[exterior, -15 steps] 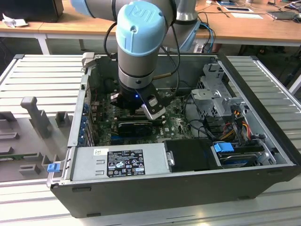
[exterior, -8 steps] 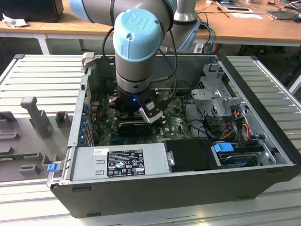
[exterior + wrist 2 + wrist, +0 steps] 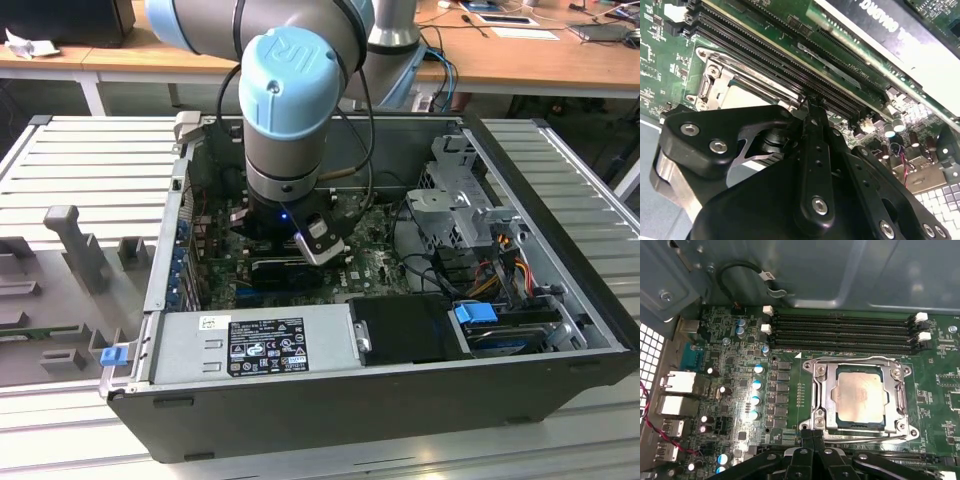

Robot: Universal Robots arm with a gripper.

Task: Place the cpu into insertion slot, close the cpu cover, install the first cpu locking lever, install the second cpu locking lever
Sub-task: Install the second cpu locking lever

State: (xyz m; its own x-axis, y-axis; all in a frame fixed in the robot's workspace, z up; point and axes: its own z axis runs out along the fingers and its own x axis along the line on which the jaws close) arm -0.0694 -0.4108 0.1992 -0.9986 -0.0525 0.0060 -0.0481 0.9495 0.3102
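The cpu (image 3: 861, 397) lies flat in the insertion slot (image 3: 906, 430), its tan-silver face showing through the window of the cpu cover (image 3: 826, 395), which is folded down around it. A wire locking lever (image 3: 860, 358) runs along the socket edge by the memory slots. My gripper (image 3: 812, 436) stands at the opposite edge of the socket, fingers pressed together with nothing visible between them. In the second wrist view the gripper (image 3: 809, 102) tips sit just beside the cover (image 3: 725, 75) and the cpu (image 3: 742, 97). In the exterior view the arm reaches down into the open computer case (image 3: 560, 390).
Long black memory slots (image 3: 845, 330) run beside the socket. A graphics card (image 3: 880, 30) lies past them. Capacitors (image 3: 756, 385) and rear port blocks (image 3: 680, 385) stand on the green board. A power supply (image 3: 260, 340), drive cage (image 3: 460, 210) and cables crowd the case.
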